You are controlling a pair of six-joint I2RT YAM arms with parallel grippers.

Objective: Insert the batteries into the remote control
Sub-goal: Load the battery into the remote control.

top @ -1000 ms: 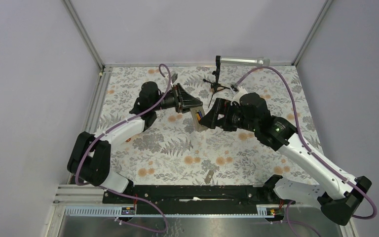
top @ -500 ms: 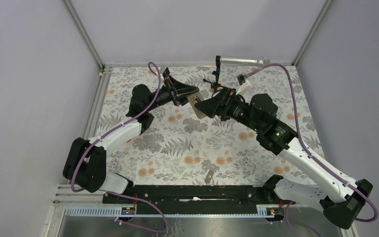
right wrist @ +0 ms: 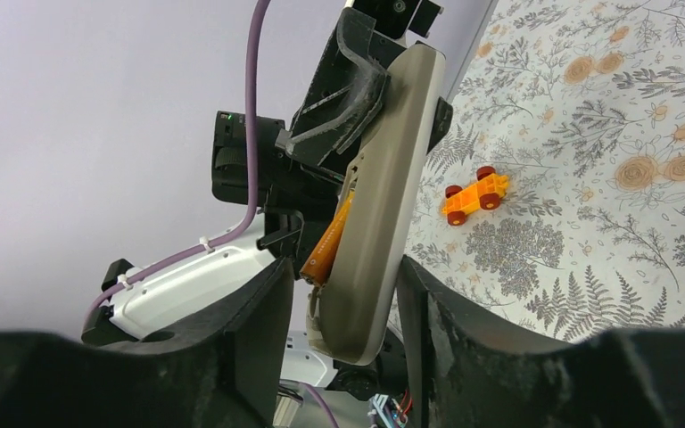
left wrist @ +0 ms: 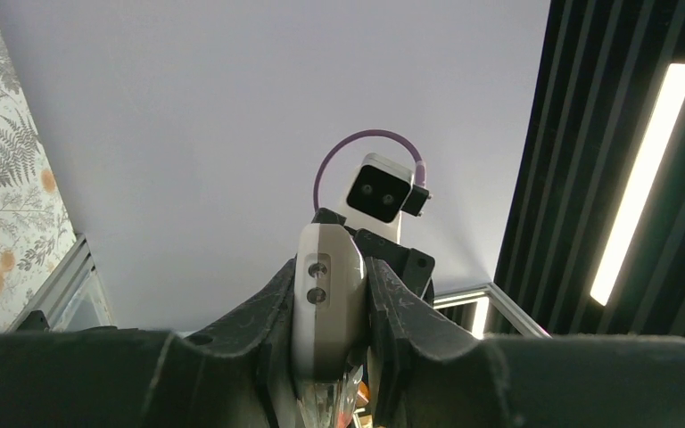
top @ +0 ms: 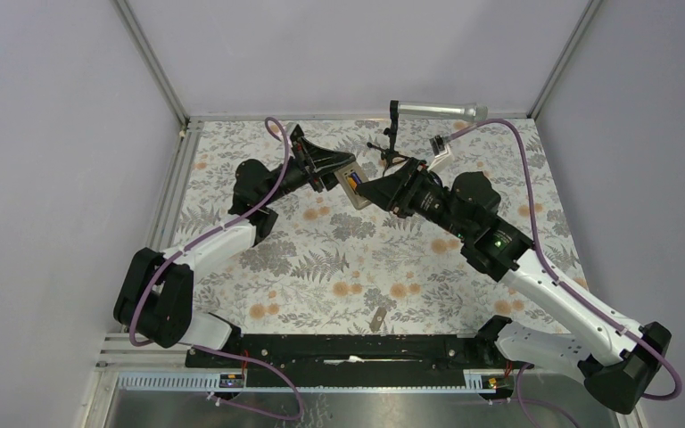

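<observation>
Right wrist shows the remote aloft, battery in its recess, clamped by the left gripper, right gripper straddling it, contact unclear; probably light, rigid, slippery, best held by its long edges.

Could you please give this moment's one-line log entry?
left end effector: shut on remote control; right end effector: straddles it; orange battery: in recess

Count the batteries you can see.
2. The orange battery and the dark blue battery both lie in the back recess of the remote control; the blue shows only from above.
</observation>
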